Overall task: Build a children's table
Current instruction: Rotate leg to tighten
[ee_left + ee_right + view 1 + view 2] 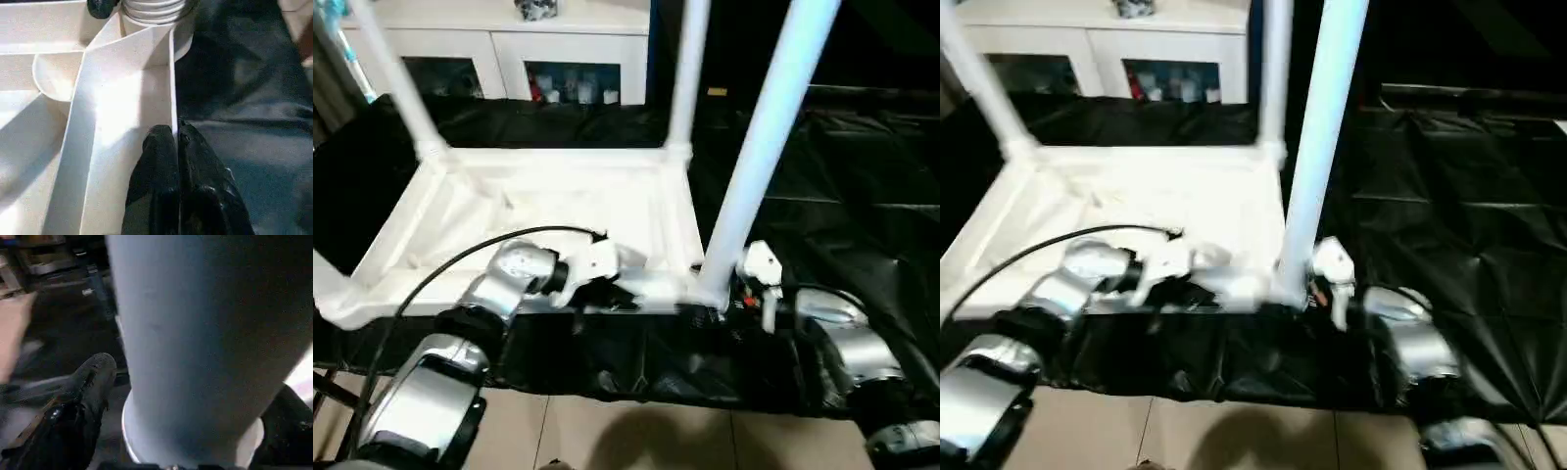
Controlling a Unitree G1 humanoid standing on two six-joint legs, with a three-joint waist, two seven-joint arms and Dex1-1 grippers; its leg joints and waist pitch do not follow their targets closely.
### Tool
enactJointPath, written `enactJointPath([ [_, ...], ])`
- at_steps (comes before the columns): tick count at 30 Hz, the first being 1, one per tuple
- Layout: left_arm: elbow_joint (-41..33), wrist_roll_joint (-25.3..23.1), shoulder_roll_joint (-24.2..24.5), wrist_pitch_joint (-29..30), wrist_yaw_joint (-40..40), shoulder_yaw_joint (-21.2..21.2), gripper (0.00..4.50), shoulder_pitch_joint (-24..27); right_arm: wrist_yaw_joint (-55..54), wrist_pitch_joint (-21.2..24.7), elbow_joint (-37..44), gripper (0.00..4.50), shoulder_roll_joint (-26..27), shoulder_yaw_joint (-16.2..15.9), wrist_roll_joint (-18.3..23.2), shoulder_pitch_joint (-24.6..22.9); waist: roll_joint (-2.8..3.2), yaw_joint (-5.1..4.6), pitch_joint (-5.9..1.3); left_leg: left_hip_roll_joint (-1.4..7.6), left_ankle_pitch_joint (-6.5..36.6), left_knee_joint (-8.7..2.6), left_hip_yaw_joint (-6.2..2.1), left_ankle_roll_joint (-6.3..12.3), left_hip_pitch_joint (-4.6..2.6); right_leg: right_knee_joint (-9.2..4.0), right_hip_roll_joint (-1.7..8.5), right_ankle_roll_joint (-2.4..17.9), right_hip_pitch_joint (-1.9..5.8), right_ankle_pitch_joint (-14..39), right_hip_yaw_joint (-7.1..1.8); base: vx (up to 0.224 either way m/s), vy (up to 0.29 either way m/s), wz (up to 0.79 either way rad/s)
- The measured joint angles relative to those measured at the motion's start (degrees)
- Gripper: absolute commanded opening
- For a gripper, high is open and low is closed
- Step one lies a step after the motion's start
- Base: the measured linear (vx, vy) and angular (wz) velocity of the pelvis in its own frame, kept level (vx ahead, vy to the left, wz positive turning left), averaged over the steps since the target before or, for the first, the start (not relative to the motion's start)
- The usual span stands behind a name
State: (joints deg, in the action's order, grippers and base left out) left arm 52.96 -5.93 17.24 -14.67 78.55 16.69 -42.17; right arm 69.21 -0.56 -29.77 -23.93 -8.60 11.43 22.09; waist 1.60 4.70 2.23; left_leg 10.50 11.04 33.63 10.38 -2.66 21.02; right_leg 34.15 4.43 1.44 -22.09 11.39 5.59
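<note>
The tabletop (558, 201) lies upside down on a black sheet (842, 176), its ribbed underside facing up. Four legs stand upright in its corner sockets: one at the far left corner (396, 78), one at the far right corner (685, 73), one at the near left corner, and a fourth at the near right corner (769, 147), closest to the robot. Beyond the tabletop's far edge stands a white cabinet (509, 44) with glass doors.

The left gripper (177, 142) rests at the tabletop's near edge, left of the near right leg. Its two black fingers (156, 166) are pressed together, and the wrist view shows them straddling the thin outer wall of the tabletop, one finger inside the rim and one outside, pinching it. Ahead of the fingers along that wall sits the near right socket (156, 10), with the ringed end of the leg seated in it. A black cable (460, 259) arcs over the tabletop to the left forearm.

The right gripper (195, 406) sits at the base of the near right leg, on the side away from the tabletop's middle. Its fingers are spread wide on either side of the leg: one finger (88, 382) stands just beside the tube with a gap showing, and the other finger (293, 421) shows past the leg's flared end on the opposite side. Whether either pad touches the leg cannot be told.
</note>
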Motion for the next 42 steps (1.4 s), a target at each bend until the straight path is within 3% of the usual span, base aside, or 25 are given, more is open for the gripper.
enactJointPath([
  [4, 0.0, 0.1, 0.6, -0.9, 2.2, 0.0, 0.0, 0.2, 2.8, 1.1, 1.0, 3.16, -0.9, -0.9, 0.2, -0.1, -0.01, 0.44, 0.0, 0.05, 0.0, 0.0, 0.04, -0.01, -0.02, 0.03, 0.0, 0.0, 0.0, 0.0, 0.02, 0.0, 0.0, 0.0],
  [12, 0.0, 0.3, 1.1, -1.4, 3.1, 0.1, 0.0, 0.3, 3.2, 1.7, 1.9, 3.16, -0.9, -0.9, 0.2, -0.5, -0.01, 0.47, 0.0, 0.05, 0.0, 0.0, 0.06, -0.01, -0.01, 0.02, 0.0, 0.0, 0.0, 0.0, 0.02, 0.0, 0.0, 0.0],
  [17, 0.0, 0.5, 0.4, -1.2, 2.1, -0.1, 0.0, 0.5, 1.4, 2.4, 3.0, 2.83, 0.5, 0.0, 0.7, -2.1, -0.01, 0.59, 0.0, 0.06, 0.0, 0.0, 0.07, -0.01, -0.04, 0.03, 0.0, 0.0, 0.02, 0.0, 0.02, 0.0, 0.0, 0.0],
  [25, 1.6, -2.7, -5.1, 6.7, -13.1, -1.1, 0.0, -1.3, -23.9, 0.0, -2.7, 2.75, 8.7, 7.2, -2.1, -1.4, -0.06, -0.21, 0.0, 0.01, 0.1, 0.09, 0.22, -0.41, -0.63, -0.02, 0.06, -0.1, 0.39, -0.1, -0.16, 0.0, 0.0, 0.0],
  [28, 1.7, -3.2, -7.9, 9.7, -19.2, -1.2, 0.0, -1.8, -34.8, 0.6, -5.2, 2.75, 12.2, 9.5, -3.0, 0.6, -0.06, -1.1, 0.0, -0.02, 0.1, 0.07, 0.23, -0.41, -0.68, -0.04, 0.06, -0.1, 0.41, -0.2, -0.2, 0.0, 0.0, 0.0],
  [33, 2.0, -4.4, -11.2, 12.4, -25.8, -1.2, 0.0, -2.5, -48.7, 1.0, -8.7, 2.75, 16.6, 12.0, -5.0, 3.9, 0.02, -1.52, -0.08, -0.04, 0.1, -0.03, 0.22, -0.42, -0.85, -0.03, 0.06, -0.1, 0.58, -0.2, -0.2, 0.0, 0.0, 0.0],
  [34, 2.0, -4.5, -11.5, 12.6, -26.5, -1.2, 0.0, -2.5, -50.3, 0.8, -9.4, 3.1, 17.4, 12.5, -5.2, 4.5, 0.04, -1.54, -0.09, -0.03, 0.1, -0.05, 0.22, -0.42, -0.88, -0.04, 0.06, -0.2, 0.6, -0.2, -0.2, 0.0, 0.0, 0.0],
  [42, 0.8, -4.4, -10.5, 11.9, -25.1, -1.3, 0.0, -2.0, -48.8, -2.3, -10.7, 3.91, 17.9, 12.3, -5.5, 4.7, 0.09, -1.78, -0.07, -0.06, 0.1, -0.15, 0.22, -0.41, -0.8, -0.11, 0.06, -0.1, 0.53, -0.2, -0.21, 0.0, 0.0, 0.0],
])
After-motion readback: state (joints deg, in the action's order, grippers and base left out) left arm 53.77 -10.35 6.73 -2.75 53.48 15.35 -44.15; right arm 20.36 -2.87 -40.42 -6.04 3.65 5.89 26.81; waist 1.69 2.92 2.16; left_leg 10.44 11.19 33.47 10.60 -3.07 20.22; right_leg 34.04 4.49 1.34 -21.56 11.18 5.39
